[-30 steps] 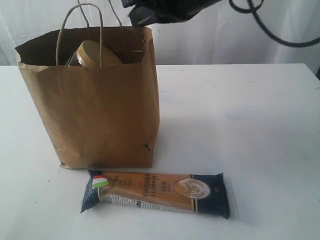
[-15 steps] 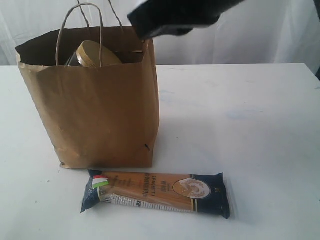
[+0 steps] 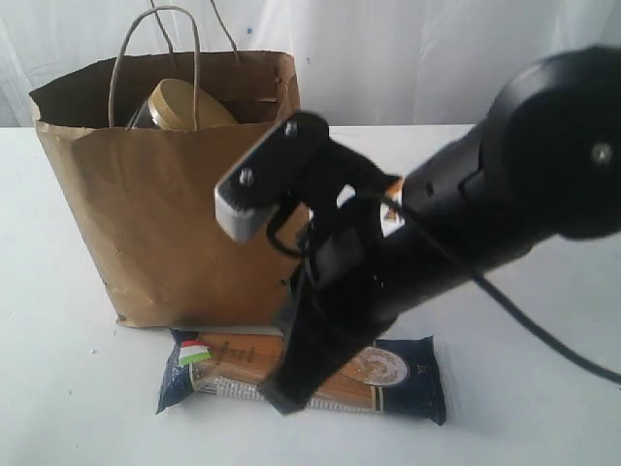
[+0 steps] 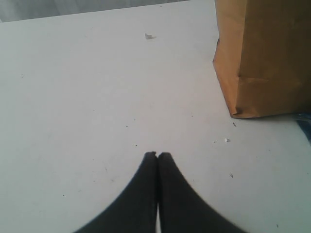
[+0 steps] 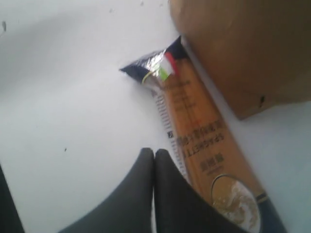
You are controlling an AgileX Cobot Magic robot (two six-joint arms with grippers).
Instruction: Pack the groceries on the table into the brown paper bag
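Exterior view, spaghetti pack point(image 3: 228, 369) flat, long axis along bag point(image 3: 165, 214) front, right claw point(image 3: 283, 398) pressed together

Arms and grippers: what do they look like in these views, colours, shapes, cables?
The right arm is black, with a bulky round joint, a pale grey bracket bearing two screws, and a thin black cable trailing off it. The right gripper and left gripper both have smooth black fingers that curve and taper to narrow tips.

One level outside camera, two close wrist cameras.
The exterior view looks low across the tabletop point(image 3: 543, 408) at the paper bag point(image 3: 146, 223) and spaghetti pack point(image 3: 412, 381). Both wrist views angle down nearer, sharing the bag's base. The right also shares the pack.
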